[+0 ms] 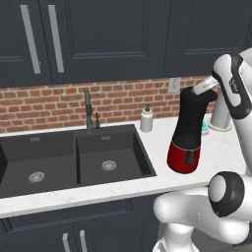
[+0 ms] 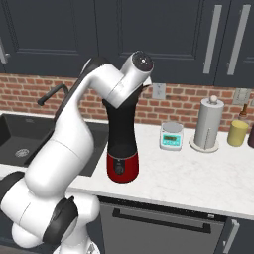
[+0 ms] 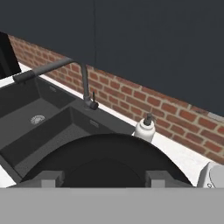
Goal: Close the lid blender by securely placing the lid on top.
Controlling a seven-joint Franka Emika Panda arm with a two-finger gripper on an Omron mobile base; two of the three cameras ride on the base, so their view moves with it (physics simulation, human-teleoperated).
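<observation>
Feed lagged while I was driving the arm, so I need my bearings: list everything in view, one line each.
blender: 1, black jar on red base, counter right of sink
lid: 1, black, between the fingertips in hand view; whether gripped or seated, cannot tell
sink: 1, dark, double basin
faucet: 1, dark, behind sink
soap bottle: 1, white, by brick wall
kitchen scale: 1, pale, right of blender
paper towel holder: 1, grey
yellow jar: 1, far right
gripper: 1, dark tips, above blender

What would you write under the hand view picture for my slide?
Gripper hovers over the blender rim, with sink, faucet and soap bottle beyond.
</observation>
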